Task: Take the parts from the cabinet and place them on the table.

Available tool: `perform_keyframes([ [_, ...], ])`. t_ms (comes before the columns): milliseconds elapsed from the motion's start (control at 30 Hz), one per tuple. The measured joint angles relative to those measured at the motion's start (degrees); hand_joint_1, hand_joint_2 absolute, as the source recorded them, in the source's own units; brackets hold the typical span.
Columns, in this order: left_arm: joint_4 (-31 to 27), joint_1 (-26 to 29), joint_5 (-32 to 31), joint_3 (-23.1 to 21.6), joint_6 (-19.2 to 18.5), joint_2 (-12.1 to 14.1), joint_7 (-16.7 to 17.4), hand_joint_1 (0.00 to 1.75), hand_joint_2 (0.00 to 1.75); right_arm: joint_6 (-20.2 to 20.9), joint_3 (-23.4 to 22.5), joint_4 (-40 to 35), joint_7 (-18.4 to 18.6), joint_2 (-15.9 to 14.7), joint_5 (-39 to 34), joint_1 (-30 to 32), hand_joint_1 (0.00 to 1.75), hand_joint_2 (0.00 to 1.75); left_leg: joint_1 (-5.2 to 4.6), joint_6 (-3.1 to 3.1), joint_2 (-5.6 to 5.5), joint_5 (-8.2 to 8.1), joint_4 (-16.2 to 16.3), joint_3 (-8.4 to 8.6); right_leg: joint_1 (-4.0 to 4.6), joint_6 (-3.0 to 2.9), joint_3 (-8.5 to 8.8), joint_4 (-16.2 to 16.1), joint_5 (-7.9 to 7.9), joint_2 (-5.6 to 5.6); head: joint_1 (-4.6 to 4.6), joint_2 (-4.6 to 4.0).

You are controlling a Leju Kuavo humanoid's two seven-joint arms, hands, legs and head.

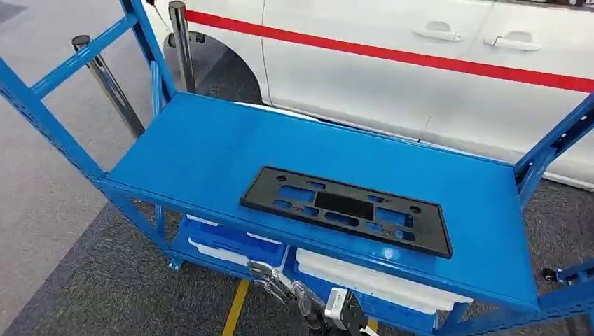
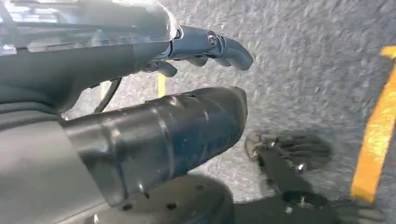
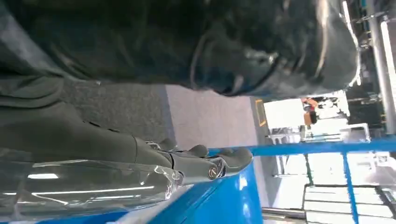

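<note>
A flat black plastic part (image 1: 347, 210) with several cut-outs lies on the top shelf of the blue cabinet (image 1: 203, 147), towards its front edge. A silver and black piece of one of my arms (image 1: 308, 302) shows at the bottom edge of the head view, below the shelf's front rail; which arm it is I cannot tell. My left hand (image 2: 140, 70) hangs over the grey carpet, its fingers (image 2: 210, 46) apart and holding nothing. My right hand (image 3: 196, 165) is close beside a blue shelf surface (image 3: 224, 200), fingers stretched out and empty.
White trays (image 1: 371, 283) sit in blue bins (image 1: 231, 245) on the lower shelf. A white car (image 1: 420, 70) with a red stripe stands right behind the cabinet. Two chrome posts (image 1: 182, 42) stand at the back left. A yellow floor line (image 1: 235, 308) runs under the cabinet's front.
</note>
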Motion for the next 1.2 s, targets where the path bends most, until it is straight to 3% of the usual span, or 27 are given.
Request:
perform_keyframes([
  [67,0.00,0.04,0.00,0.00,0.09,0.07,-0.07,0.00,0.00,0.17,-0.02,-0.04,-0.13,0.00,-0.04,0.07,0.00,0.00,-0.02,-0.67,0.11,0.16,-0.08,0.44,0.10,-0.58,0.34,-0.40,0.58,-0.04,-0.05,0.00],
  [100,0.00,-0.09,0.00,-0.02,0.13,0.09,-0.11,0.00,0.00,0.35,-0.02,-0.11,-0.22,0.02,-0.04,-0.05,0.00,0.00,-0.11,-0.97,0.11,-0.01,-0.42,0.98,-0.33,-0.76,1.07,-0.88,0.54,0.05,-0.11,0.00],
  [167,0.00,-0.20,0.00,-0.02,0.13,0.20,-0.13,0.00,0.00,0.48,-0.04,-0.13,-0.26,0.02,-0.06,-0.11,0.00,0.00,0.04,-1.46,0.40,-1.28,3.23,-0.35,-0.68,-1.36,2.72,-1.91,0.26,-0.14,-0.22,0.00],
  [200,0.00,-0.28,0.00,-0.04,0.13,0.20,-0.13,0.00,0.00,0.61,-0.02,-0.13,-0.26,0.04,-0.09,-0.20,0.00,1.75,0.16,-1.73,0.42,-2.94,6.87,-2.49,-0.73,-1.62,2.95,-1.95,0.02,-0.27,-0.20,0.00],
  [267,0.02,-0.32,0.00,-0.04,0.11,0.20,-0.13,0.00,0.00,0.68,-0.02,-0.07,-0.26,0.04,-0.26,-0.18,0.00,1.75,0.45,-2.28,0.44,-6.93,14.39,-7.46,-0.72,-1.72,3.23,-1.91,-0.53,-0.31,-0.20,0.00],
  [300,0.00,-0.24,0.02,-0.04,0.11,0.20,-0.13,0.00,0.00,0.72,-0.02,-0.04,-0.26,0.04,-0.44,-0.17,0.00,1.75,0.57,-2.49,0.44,-7.13,16.13,-9.11,-0.72,-1.72,3.38,-1.85,-0.75,-0.23,-0.22,0.00],
  [333,0.02,-0.10,0.02,-0.04,0.11,0.22,-0.13,0.00,0.00,0.78,-0.02,-0.02,-0.26,0.04,-0.63,-0.16,0.00,1.75,0.63,-2.54,0.46,-5.44,14.93,-9.39,-0.77,-1.64,3.61,-1.70,-1.02,-0.08,-0.20,0.00],
  [367,0.02,-0.06,0.04,-0.04,0.11,0.22,-0.13,0.00,0.00,0.79,-0.02,-0.02,-0.24,0.04,-0.72,-0.16,0.00,1.75,0.67,-2.54,0.47,-2.71,11.68,-8.52,-0.84,-1.48,3.92,-1.51,-1.34,0.02,-0.22,0.00],
  [433,0.00,-0.16,0.09,-0.04,0.11,0.26,-0.13,0.00,0.00,0.94,-0.02,-0.02,0.00,0.04,-1.09,-0.18,0.00,1.75,0.74,-2.51,0.55,3.99,1.77,-4.97,-0.92,-1.02,4.61,-1.09,-2.08,0.03,-0.20,0.00],
  [500,0.00,-0.32,0.13,-0.04,0.09,0.26,-0.13,0.00,0.00,1.05,-0.04,0.04,0.20,0.04,-1.22,-0.20,0.00,1.75,0.20,-1.74,0.68,1.81,0.37,-5.14,-0.76,-0.44,4.48,-0.91,-2.24,-0.06,-0.22,0.00],
  [533,0.00,-0.36,0.13,-0.04,0.04,0.26,-0.13,0.00,0.00,1.09,-0.02,0.07,0.28,0.04,-1.25,-0.20,0.00,1.75,0.15,-1.19,0.60,3.45,0.53,-4.92,-0.73,-0.05,4.38,-0.92,-2.40,-0.09,-0.13,0.00],
  [633,0.02,-0.10,0.15,-0.07,0.04,0.26,-0.13,0.00,0.00,1.31,-0.04,0.04,0.33,0.04,-1.40,-0.20,0.00,1.75,0.68,0.05,0.74,4.36,-0.23,-4.53,-0.69,0.91,4.51,-0.74,-2.85,-0.07,-0.22,0.00],
  [667,0.02,-0.16,0.15,-0.07,0.02,0.24,-0.13,0.00,0.00,1.35,-0.04,0.04,0.33,0.04,-1.46,-0.23,0.00,1.75,0.65,0.37,0.74,4.45,-0.43,-4.42,-0.79,1.21,4.00,0.93,-4.22,-0.14,-0.06,0.00],
  [767,0.02,-0.21,0.17,-0.05,0.02,0.26,-0.15,0.00,0.00,1.38,-0.04,0.20,0.33,0.00,-1.64,-0.16,0.00,1.75,0.57,0.67,0.79,4.37,-0.40,-4.54,-1.03,1.92,-2.31,14.32,-10.63,-0.12,-0.11,0.00],
  [800,0.02,-0.13,0.17,-0.06,0.02,0.26,-0.15,0.00,0.00,1.35,-0.02,0.30,0.35,-0.02,-1.64,-0.13,0.00,1.75,0.57,0.72,0.80,4.32,-0.38,-4.53,-1.04,1.99,-3.70,16.98,-11.08,-0.13,-0.11,0.00],
  [833,0.02,-0.11,0.17,-0.06,0.02,0.26,-0.15,0.00,0.00,1.35,-0.02,0.42,0.35,-0.04,-1.64,-0.11,0.00,1.75,0.57,0.71,0.79,4.29,-0.37,-4.47,-1.07,1.99,-3.78,16.82,-10.20,-0.16,-0.09,0.00],
  [900,0.02,-0.17,0.18,-0.06,0.02,0.26,-0.15,0.00,0.00,1.35,-0.04,0.44,0.37,-0.04,-1.64,-0.12,0.00,1.75,0.56,0.61,0.61,4.14,-0.37,-4.18,-1.06,1.71,-0.60,10.18,-5.91,-0.17,-0.11,0.00],
  [1067,0.02,-0.17,0.18,-0.06,0.02,0.26,-0.15,0.00,0.00,1.35,-0.04,0.44,0.37,-0.04,-1.64,-0.12,0.00,1.75,0.56,0.61,0.61,4.14,-0.37,-4.18,-1.06,1.71,-0.60,10.18,-5.91,-0.17,-0.11,0.00],
  [1133,0.02,-0.18,0.18,-0.07,0.02,0.26,-0.15,0.00,0.00,1.35,-0.02,0.44,0.37,-0.04,-1.64,-0.13,0.00,1.75,0.56,0.58,0.58,4.12,-0.37,-4.12,-1.05,1.65,0.08,8.82,-5.23,-0.17,-0.09,0.00],
  [1167,0.02,-0.20,0.18,-0.06,0.02,0.26,-0.15,0.00,0.00,1.35,-0.02,0.44,0.37,-0.04,-1.64,-0.16,0.00,1.75,0.56,0.47,0.53,4.04,-0.37,-3.98,-1.02,1.46,1.63,5.67,-3.76,-0.17,-0.09,0.00],
  [1200,0.02,-0.17,0.17,-0.07,0.02,0.22,-0.15,0.00,0.00,1.35,-0.04,0.44,0.37,-0.04,-1.64,-0.27,0.00,1.75,0.50,0.15,0.49,3.82,-0.36,-3.75,-0.80,0.81,4.72,-0.89,-2.37,-0.19,-0.07,0.00],
])
